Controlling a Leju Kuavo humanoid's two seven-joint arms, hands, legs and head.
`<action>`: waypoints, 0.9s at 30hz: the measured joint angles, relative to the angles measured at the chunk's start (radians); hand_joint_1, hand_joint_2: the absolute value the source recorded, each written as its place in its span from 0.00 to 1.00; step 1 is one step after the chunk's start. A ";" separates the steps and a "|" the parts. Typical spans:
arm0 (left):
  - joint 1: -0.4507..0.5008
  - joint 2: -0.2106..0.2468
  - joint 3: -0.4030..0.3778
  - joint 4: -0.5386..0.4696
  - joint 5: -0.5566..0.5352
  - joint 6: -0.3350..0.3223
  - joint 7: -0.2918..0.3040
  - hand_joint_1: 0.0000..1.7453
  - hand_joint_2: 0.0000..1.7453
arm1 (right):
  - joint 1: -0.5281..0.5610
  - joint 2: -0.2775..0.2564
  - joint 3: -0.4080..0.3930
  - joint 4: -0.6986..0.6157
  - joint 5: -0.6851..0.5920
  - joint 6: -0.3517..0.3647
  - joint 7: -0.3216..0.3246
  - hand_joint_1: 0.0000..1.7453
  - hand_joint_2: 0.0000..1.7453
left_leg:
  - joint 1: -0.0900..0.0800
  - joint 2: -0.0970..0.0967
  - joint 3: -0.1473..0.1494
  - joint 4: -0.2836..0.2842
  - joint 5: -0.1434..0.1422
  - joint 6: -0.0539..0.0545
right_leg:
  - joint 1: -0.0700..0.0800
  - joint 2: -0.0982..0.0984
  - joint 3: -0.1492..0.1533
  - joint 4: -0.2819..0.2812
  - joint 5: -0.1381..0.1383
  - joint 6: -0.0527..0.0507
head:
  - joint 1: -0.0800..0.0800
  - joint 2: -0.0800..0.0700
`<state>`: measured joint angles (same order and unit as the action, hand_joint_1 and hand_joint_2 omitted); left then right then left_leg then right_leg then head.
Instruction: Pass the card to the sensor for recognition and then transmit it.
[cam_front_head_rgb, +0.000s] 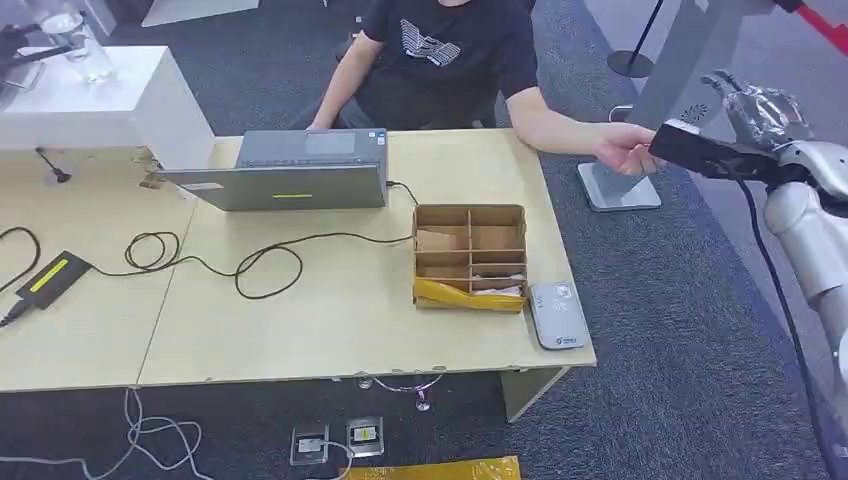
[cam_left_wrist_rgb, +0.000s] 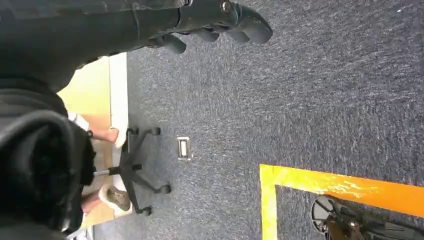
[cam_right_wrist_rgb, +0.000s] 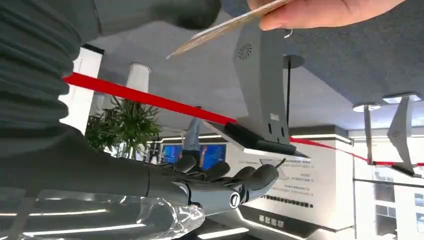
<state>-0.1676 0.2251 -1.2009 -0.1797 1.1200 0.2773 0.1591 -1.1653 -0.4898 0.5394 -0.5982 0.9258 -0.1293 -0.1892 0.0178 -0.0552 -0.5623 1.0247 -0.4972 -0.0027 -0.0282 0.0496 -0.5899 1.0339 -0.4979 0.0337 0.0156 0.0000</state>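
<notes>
My right hand is raised to the right of the table, at the person's outstretched hand. In the right wrist view the pale card is pinched by the person's fingers. It lies just under my thumb, while my dark fingers are stretched out well away from it. The grey card sensor lies flat on the table's front right corner. My left hand hangs over the carpet, its fingers loosely bent and holding nothing.
A compartmented cardboard box stands beside the sensor. A laptop, black cables and a power brick lie on the wooden table. A stand's metal base rests on the carpet below the handover. The person sits behind the table.
</notes>
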 joint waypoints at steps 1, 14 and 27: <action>0.000 0.000 0.000 0.000 0.001 -0.001 0.000 0.00 0.00 | 0.005 0.000 0.000 -0.003 0.000 -0.007 0.000 1.00 1.00 | 0.000 0.000 0.000 0.000 0.000 0.000 | 0.000 0.000 0.000 0.000 0.000 0.000 | 0.000 0.000; 0.000 0.001 -0.001 0.000 0.021 0.009 0.019 0.00 0.00 | 0.028 0.021 -0.020 -0.014 -0.009 -0.050 -0.055 1.00 1.00 | 0.000 -0.001 0.000 0.000 0.000 0.000 | 0.000 0.000 0.000 0.000 0.000 0.000 | 0.000 0.000; 0.000 0.003 -0.001 0.000 0.022 0.015 0.019 0.00 0.00 | 0.054 0.042 -0.041 -0.014 -0.026 -0.059 -0.073 1.00 1.00 | 0.000 0.000 0.000 0.000 0.000 0.000 | 0.000 0.000 0.000 0.000 0.000 0.000 | 0.000 0.000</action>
<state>-0.1676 0.2281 -1.2020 -0.1797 1.1418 0.2922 0.1785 -1.1117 -0.4482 0.4986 -0.6119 0.9003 -0.1888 -0.2621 0.0179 -0.0555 -0.5627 1.0246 -0.4972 -0.0027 -0.0282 0.0496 -0.5899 1.0340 -0.4979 0.0337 0.0153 0.0000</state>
